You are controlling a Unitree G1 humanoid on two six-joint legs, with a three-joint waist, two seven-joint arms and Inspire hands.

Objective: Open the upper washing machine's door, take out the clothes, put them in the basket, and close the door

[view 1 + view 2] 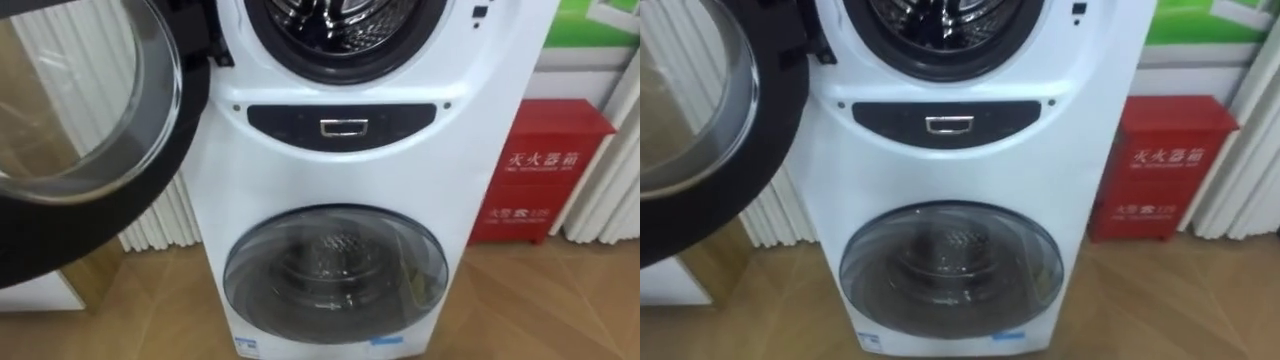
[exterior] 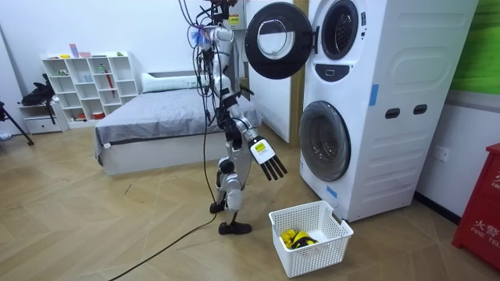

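Right hand (image 2: 264,156) — fingers straight (pointing down)

This looks like a room staged as a home, a bedroom that doubles as a laundry corner. A bed (image 2: 156,117) with a grey cover stands against the far wall, and beside it a white cubby shelf (image 2: 82,86) holds small odds and ends. The floor (image 2: 117,226) is wood planking. Against the near wall stands a tall white washer (image 2: 391,101) with two drums, one above the other, its upper door (image 2: 273,39) swung open, and a white basket (image 2: 312,257) sits on the floor before it. A red cabinet (image 1: 540,170) beside the washer is the one less homely thing.
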